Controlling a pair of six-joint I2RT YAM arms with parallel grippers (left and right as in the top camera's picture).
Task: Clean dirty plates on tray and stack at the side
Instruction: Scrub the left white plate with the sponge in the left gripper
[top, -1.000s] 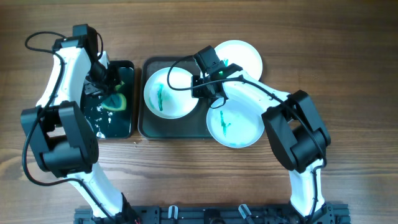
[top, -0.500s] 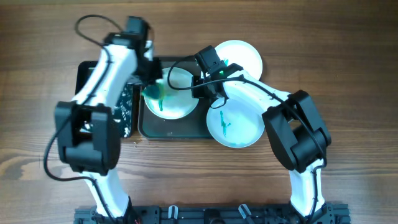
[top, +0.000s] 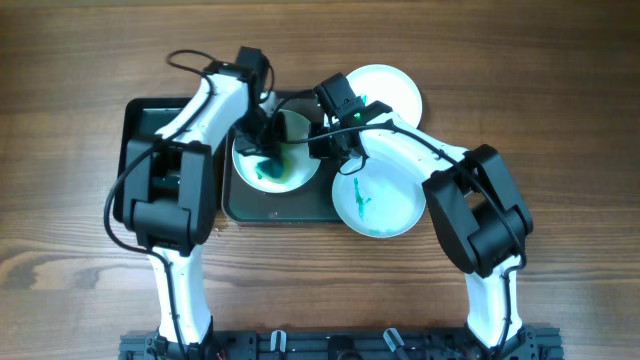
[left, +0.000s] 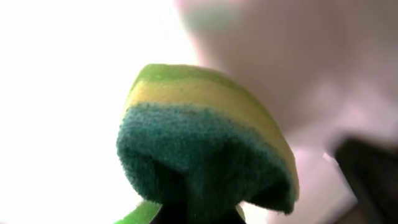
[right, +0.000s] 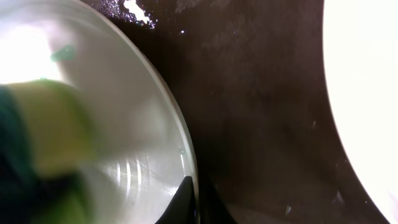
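Observation:
A white plate (top: 296, 128) lies on the left half of the dark tray (top: 280, 205), with a green streak on it. My left gripper (top: 262, 150) is shut on a green and yellow sponge (left: 205, 143) and presses it on this plate. My right gripper (top: 326, 150) is shut on the plate's right rim (right: 186, 155). A white plate (top: 390, 205) with a green smear overlaps the tray's right edge. A third white plate (top: 392, 88) lies at the tray's back right corner.
A narrow black tray (top: 140, 120) stands left of the dark tray, mostly under my left arm. In the right wrist view the wet tray floor (right: 261, 112) and the edge of another plate (right: 367, 93) show. Bare wooden table lies all around.
My left gripper carried the sponge from the black tray rightward onto the white plate, and the thin green streak is now mostly covered by the sponge. The right gripper has held still on the rim.

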